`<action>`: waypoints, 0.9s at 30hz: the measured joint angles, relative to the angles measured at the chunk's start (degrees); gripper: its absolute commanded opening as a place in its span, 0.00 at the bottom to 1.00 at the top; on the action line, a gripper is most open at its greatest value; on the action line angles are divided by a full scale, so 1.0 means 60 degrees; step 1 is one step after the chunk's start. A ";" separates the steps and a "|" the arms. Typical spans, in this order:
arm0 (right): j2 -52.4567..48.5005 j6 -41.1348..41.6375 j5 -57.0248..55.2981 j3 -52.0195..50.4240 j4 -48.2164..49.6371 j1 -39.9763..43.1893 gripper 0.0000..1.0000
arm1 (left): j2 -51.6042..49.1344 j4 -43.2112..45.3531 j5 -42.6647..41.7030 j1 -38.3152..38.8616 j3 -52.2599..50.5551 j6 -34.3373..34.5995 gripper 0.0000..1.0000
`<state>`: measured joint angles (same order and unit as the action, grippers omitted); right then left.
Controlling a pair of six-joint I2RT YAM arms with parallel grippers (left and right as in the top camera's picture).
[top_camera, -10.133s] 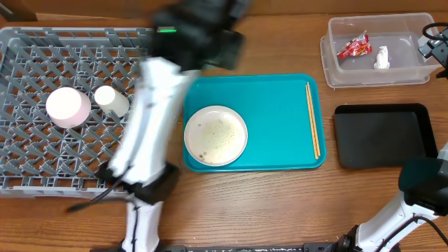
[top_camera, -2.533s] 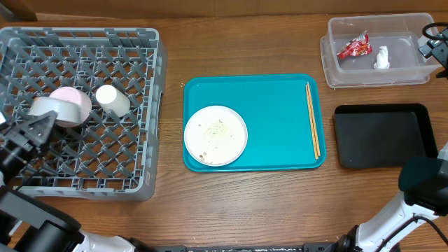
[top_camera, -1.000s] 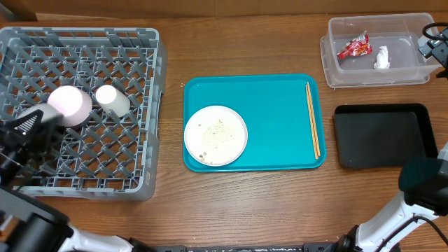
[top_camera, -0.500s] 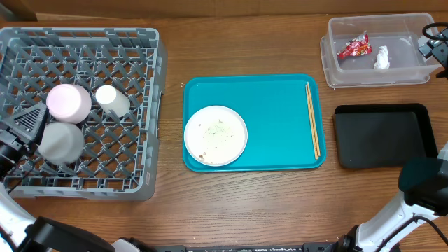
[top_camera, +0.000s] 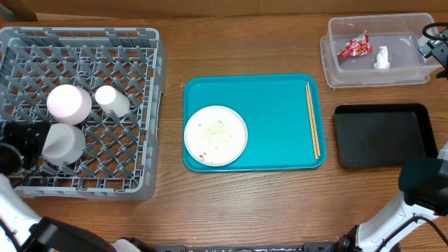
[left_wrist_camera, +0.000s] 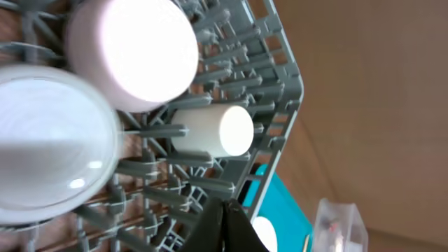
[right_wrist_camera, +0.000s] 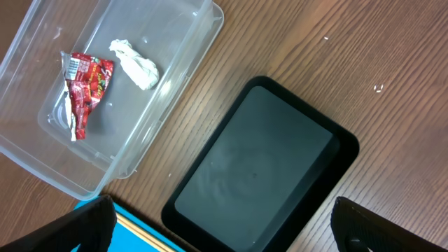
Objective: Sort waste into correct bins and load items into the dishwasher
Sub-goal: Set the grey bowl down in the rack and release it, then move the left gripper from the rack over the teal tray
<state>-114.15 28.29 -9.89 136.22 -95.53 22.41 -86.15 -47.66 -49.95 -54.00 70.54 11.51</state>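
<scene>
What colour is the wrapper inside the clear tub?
The wrapper is red; the right wrist view shows it best.

The left arm (top_camera: 10, 210) had smooth white links and a boxy black joint. The right arm (top_camera: 392, 215) matched, white with a dark rounded joint, a thin black cable alongside; its fingers (right_wrist_camera: 84, 227) were black.

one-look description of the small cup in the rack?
Find the grey dish rack at the overhead view's left. In its left half sit a pinkish bowl and a pale grey bowl; the small white cup is right of the pinkish one. Only it is a narrow cylinder on its side.
</scene>
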 measured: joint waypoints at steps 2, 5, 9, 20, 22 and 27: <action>0.0004 0.0007 0.0004 0.0000 0.0000 0.0000 1.00 | 0.0000 -0.0007 0.0331 0.0612 0.0000 -0.0007 0.04; 0.0004 0.0004 0.0000 0.0000 -0.0007 0.0000 1.00 | 0.0000 -0.0168 0.1166 0.1774 0.0000 -0.0007 0.04; 0.0004 0.0000 0.0004 0.0000 0.0000 0.0000 1.00 | 0.0000 -0.0452 0.2208 0.3544 0.0000 -0.0011 0.04; 0.0004 0.0000 0.0004 0.0000 -0.0004 0.0000 1.00 | 0.0120 -0.0284 0.4328 0.9672 0.0634 -0.0087 0.71; 0.0004 0.0000 0.0004 0.0000 -0.0004 0.0000 1.00 | 0.0127 -0.0095 0.4816 1.0874 0.0659 -0.0091 1.00; 0.0004 0.0000 0.0004 0.0000 -0.0004 0.0000 1.00 | -0.0026 0.0976 0.5406 1.3300 0.0670 0.0240 1.00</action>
<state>-114.13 28.29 -9.87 136.22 -95.55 22.41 -86.30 -41.80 -17.52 25.80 74.56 12.95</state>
